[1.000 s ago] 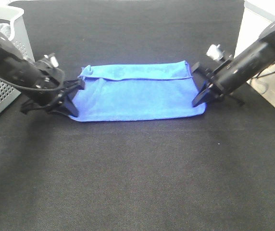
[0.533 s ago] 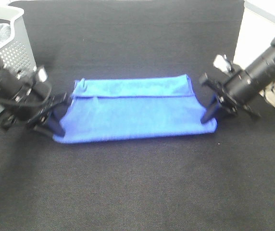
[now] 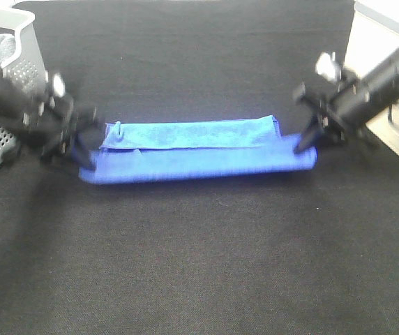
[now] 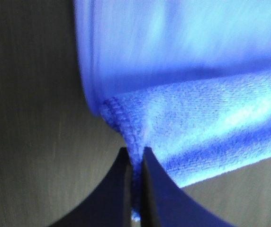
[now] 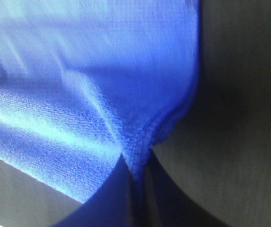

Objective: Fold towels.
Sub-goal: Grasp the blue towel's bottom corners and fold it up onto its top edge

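The bright blue towel [image 3: 192, 150] lies across the middle of the black table as a long narrow band, its near edge lifted. My left gripper [image 3: 81, 150] is shut on the towel's near left corner. The left wrist view shows its stitched hem [image 4: 126, 127] pinched between the two black fingers [image 4: 119, 189]. My right gripper [image 3: 304, 143] is shut on the near right corner. The right wrist view shows the cloth [image 5: 78, 94] pinched between its black fingers [image 5: 112, 194].
A grey perforated basket [image 3: 8, 84] with a grey cloth inside stands at the far left edge. The black table cover [image 3: 199, 265] spreads in front of the towel. A pale surface [image 3: 388, 132] lies past the table's right edge.
Both grippers have risen and drawn slightly apart, carrying the towel's near edge up. The visible towel has narrowed from a wide rectangle to a thin band.
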`<state>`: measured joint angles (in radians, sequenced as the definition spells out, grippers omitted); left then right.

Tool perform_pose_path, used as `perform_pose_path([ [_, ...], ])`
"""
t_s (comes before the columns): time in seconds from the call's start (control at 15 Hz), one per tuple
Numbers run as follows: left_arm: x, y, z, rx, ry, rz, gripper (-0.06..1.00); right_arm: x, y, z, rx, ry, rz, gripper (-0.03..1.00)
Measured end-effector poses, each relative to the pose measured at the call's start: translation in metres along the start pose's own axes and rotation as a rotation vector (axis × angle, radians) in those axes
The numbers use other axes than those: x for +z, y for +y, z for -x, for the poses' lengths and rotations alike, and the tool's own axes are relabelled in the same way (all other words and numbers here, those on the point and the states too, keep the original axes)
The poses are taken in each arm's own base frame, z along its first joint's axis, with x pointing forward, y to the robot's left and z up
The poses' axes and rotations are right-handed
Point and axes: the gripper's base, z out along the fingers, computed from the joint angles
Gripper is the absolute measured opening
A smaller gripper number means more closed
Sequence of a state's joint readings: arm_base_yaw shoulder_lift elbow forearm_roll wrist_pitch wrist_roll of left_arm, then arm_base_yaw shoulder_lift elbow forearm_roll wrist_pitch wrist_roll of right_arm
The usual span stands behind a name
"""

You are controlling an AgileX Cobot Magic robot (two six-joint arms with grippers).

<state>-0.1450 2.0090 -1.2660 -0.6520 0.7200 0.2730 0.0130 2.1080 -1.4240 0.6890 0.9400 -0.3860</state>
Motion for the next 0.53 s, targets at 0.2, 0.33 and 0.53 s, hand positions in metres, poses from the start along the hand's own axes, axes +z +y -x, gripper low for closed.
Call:
perform_pose_path([
  [0.2,-0.014,-0.008,0.042,0.005,-0.118,-0.009,0.01,-0.006,0.007,0.034,-0.026,-0.07,0.015,0.0],
  [0.33,-0.006,-0.006,0.063,0.009,-0.149,-0.014,0.01,0.001,0.005,0.055,-0.042,-0.079,0.028,0.0],
  [0.53,0.021,0.0,0.09,0.024,-0.166,-0.014,0.01,0.027,-0.008,0.081,-0.038,-0.088,0.035,0.0],
])
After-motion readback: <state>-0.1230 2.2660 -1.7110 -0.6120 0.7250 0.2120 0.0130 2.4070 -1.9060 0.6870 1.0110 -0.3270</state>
